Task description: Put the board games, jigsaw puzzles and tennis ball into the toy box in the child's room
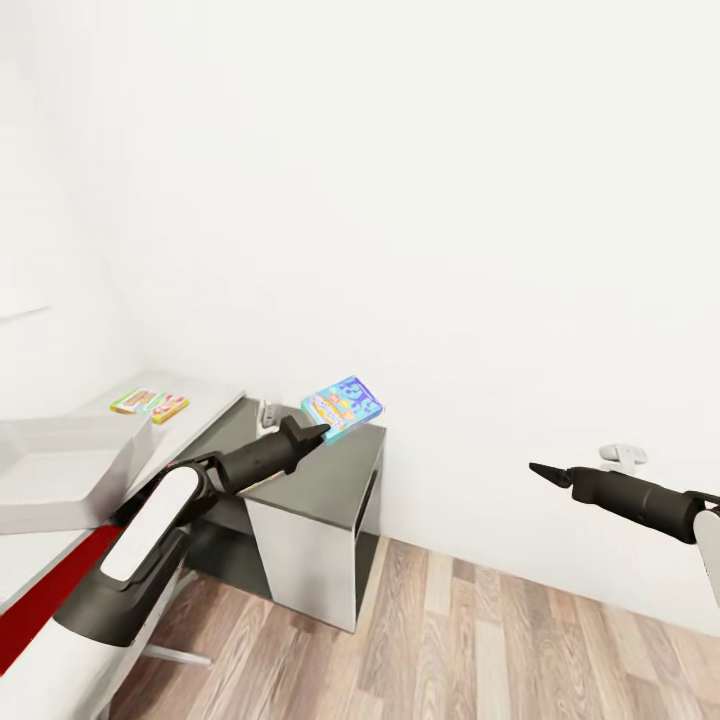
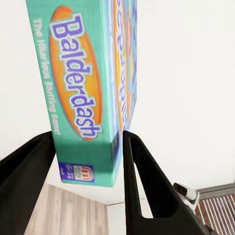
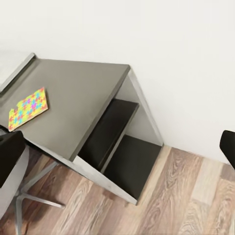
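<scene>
My left gripper (image 1: 320, 430) is shut on a teal "Balderdash" board game (image 1: 343, 405), holding it in the air over the dark grey end of the table (image 1: 330, 475). In the left wrist view the box (image 2: 90, 83) stands on end between the two fingers (image 2: 142, 181). The grey toy box (image 1: 60, 465) sits on the light table top at the left. A yellow-green-red board game (image 1: 150, 403) lies flat behind it. A jigsaw puzzle (image 3: 29, 107) lies on the dark table surface. My right gripper (image 1: 535, 468) hangs open over the floor, holding nothing.
A white wall stands close behind the table. Dark open shelves (image 3: 117, 147) sit under the table's end. A chair's metal base (image 3: 29, 196) stands on the wood-plank floor (image 1: 480, 640). A small white fitting (image 1: 622, 455) is on my right arm.
</scene>
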Available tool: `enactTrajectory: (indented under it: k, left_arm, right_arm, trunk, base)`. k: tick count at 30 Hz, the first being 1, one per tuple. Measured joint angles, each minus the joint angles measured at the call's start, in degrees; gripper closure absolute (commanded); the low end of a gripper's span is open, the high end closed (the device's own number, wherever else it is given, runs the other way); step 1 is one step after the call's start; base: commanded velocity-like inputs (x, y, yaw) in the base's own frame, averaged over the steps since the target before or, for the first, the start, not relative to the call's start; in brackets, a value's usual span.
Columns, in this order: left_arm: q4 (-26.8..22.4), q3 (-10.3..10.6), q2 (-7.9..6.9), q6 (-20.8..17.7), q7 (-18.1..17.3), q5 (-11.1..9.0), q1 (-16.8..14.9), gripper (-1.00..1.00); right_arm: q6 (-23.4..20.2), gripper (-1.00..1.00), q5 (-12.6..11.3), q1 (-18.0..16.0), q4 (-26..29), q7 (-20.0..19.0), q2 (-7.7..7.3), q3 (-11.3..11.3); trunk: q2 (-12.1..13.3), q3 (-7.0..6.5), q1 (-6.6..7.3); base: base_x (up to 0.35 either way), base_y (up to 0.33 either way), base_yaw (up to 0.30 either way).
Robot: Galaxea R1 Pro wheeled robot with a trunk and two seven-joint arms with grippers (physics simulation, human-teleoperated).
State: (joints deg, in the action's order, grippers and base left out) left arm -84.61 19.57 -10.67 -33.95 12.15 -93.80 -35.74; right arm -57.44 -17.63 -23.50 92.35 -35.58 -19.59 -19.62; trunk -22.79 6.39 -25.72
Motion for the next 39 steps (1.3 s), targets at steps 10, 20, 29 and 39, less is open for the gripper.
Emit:
enactTrajectory:
  k: [10, 20, 29, 39]
  left_arm:
    - [-0.08, -0.12, 0.01, 0.06, -0.09, 0.07, 0.05, 1.00]
    - [-0.07, -0.19, -0.02, 0.02, -0.11, -0.08, 0.05, 1.00]
    - [-0.06, -0.27, -0.03, 0.06, -0.22, -0.08, 0.35, 1.00]
    - [-0.06, -0.27, -0.03, 0.03, -0.40, -0.15, 0.40, 1.00]
  right_arm:
    - [0.00, -1.00, 0.01, 0.00, 0.01, 0.02, 0.00, -0.01]
    - [0.00, -1.00, -0.01, 0.00, 0.02, 0.01, 0.00, -0.02]
    - [0.00, -1.00, -0.02, 0.06, 0.03, -0.04, 0.00, 0.02]
    - [0.00, -1.00, 0.00, 0.08, 0.04, -0.02, 0.00, 0.02]
  trunk:
    - [0.00, -0.07, -0.02]
    - [-0.01, -0.07, 0.00]
    - [-0.01, -0.07, 0.01]
    - [0.00, -0.07, -0.02]
  base:
    - [0.063, -0.001, 0.283]
    - [0.083, 0.000, 0.287]
    - [0.299, 0.000, 0.288]
    - [0.134, 0.000, 0.290]
